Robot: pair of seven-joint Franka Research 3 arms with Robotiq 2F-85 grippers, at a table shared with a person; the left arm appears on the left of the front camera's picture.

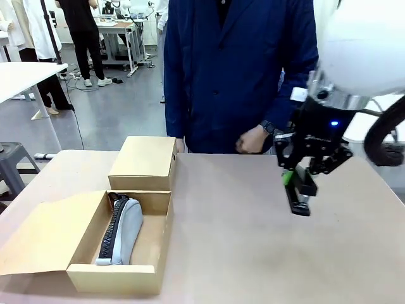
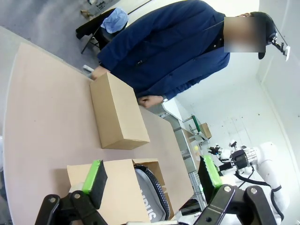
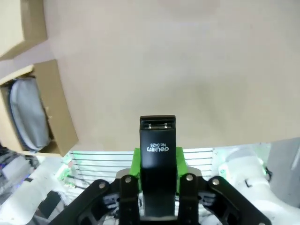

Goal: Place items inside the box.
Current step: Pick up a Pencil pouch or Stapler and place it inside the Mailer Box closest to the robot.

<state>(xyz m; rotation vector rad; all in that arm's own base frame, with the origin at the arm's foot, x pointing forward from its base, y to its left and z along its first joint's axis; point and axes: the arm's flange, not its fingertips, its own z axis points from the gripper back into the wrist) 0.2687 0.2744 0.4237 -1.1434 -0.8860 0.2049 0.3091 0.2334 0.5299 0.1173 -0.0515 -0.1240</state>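
Observation:
My right gripper (image 1: 297, 183) is shut on a black clip-like tool (image 1: 299, 197) and holds it well above the right side of the table. In the right wrist view the tool (image 3: 158, 136) sticks out between the green pads, printed label facing up. An open cardboard box (image 1: 166, 221) sits at the front left with a grey pencil pouch (image 1: 123, 231) lying inside, black zipper to its left. My left gripper (image 2: 151, 174) is open and points nearly level, off to the side of that box (image 2: 117, 183) and the pouch (image 2: 150, 192), with nothing between its fingers.
A closed cardboard box (image 1: 144, 161) stands behind the open one, near the far edge. A person in a dark blue coat stands at the far side, one hand (image 1: 253, 139) at the table's edge. Bare tabletop (image 1: 240, 240) lies between the open box and my right gripper.

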